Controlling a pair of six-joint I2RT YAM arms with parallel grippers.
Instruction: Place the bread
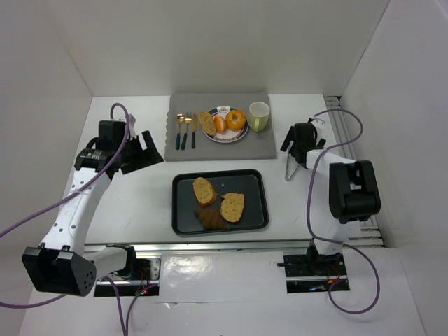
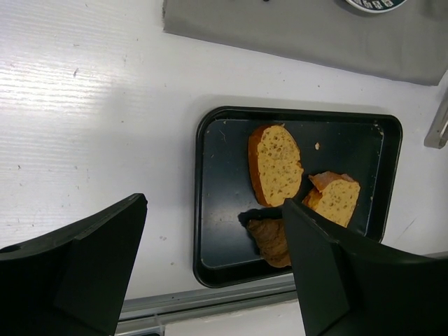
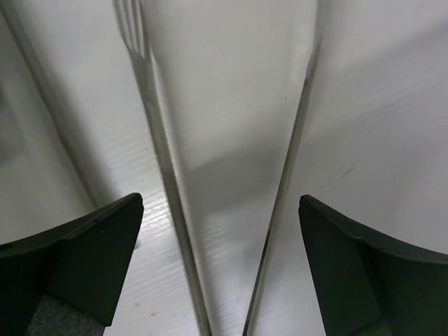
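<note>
My right hand [image 1: 297, 138] is released, fingers spread either side of the metal tongs [image 1: 290, 168] lying on the table [image 1: 140, 199]; my left hand [image 1: 143, 150] hangs slack and empty. Two toasted slices [image 1: 204, 190] and the croissant [image 1: 210, 219] lie in the black tray [image 1: 250, 183]; a third slice [image 1: 207, 122], the orange roll [image 1: 220, 124] and the bagel [image 1: 236, 119] sit on the plate [image 1: 225, 140].

In the left wrist view, one finger [image 2: 329, 280] of the left gripper [image 2: 213, 203] covers the lower right of the croissant [image 2: 269, 238] and an edge of the toast slice [image 2: 337, 199] beside it. The top edge cuts the plate [image 2: 374, 4] to a sliver, and the right edge crops the tongs [image 2: 437, 122]. The right wrist view shows the tongs blurred, running off the bottom edge.
</note>
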